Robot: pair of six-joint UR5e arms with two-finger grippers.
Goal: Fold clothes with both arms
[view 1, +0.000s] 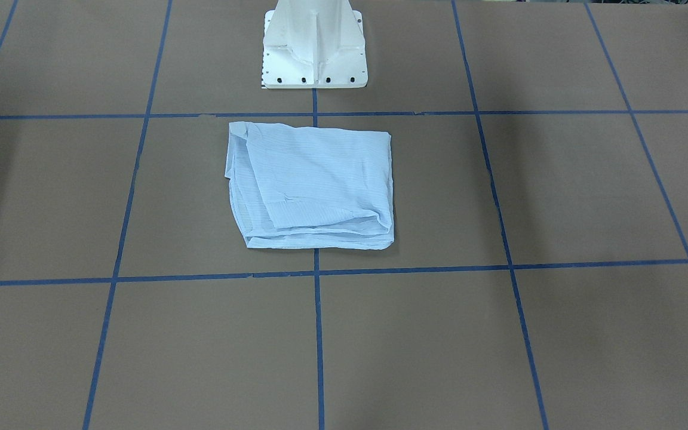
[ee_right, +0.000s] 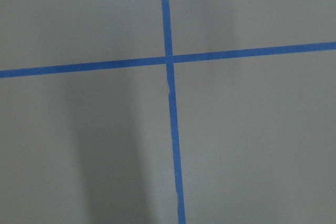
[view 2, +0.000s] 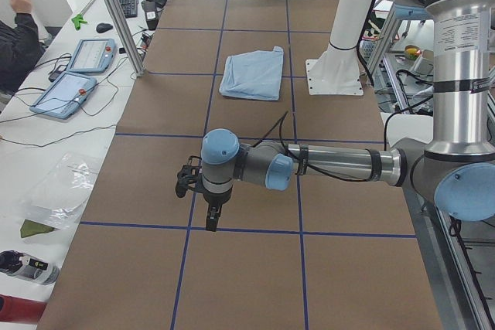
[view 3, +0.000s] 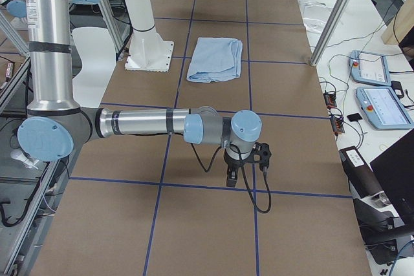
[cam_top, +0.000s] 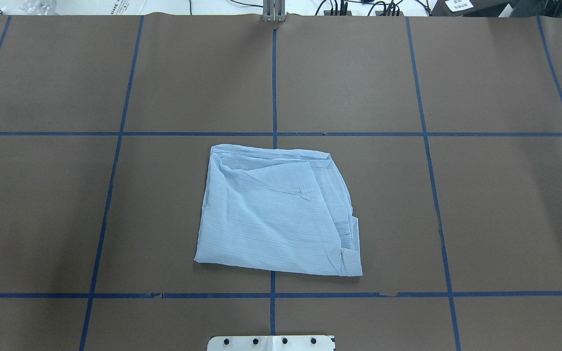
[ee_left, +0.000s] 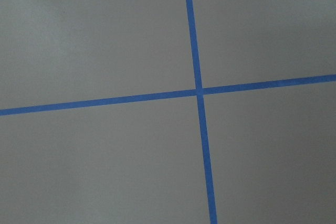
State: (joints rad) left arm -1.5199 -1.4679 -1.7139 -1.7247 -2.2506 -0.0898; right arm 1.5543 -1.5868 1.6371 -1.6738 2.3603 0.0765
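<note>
The clothes are one light blue striped shirt (view 1: 314, 185), folded into a rough square at the table's middle (cam_top: 276, 214), just in front of the pedestal. It also shows far off in the side views (view 2: 254, 75) (view 3: 215, 59). Both arms are stretched out low over the table's ends, far from the shirt. The left gripper (view 2: 210, 220) points down near a tape crossing; the right gripper (view 3: 231, 178) does the same at the other end. I cannot tell whether either is open or shut. Both wrist views show only brown table and blue tape.
The white pedestal base (view 1: 314, 54) stands behind the shirt. Blue tape lines (cam_top: 273, 83) grid the brown table. Teach pendants (view 2: 77, 75) (view 3: 381, 105), cables and aluminium posts (view 2: 116, 13) line the operators' side. A person's sleeve (view 2: 15, 44) shows there.
</note>
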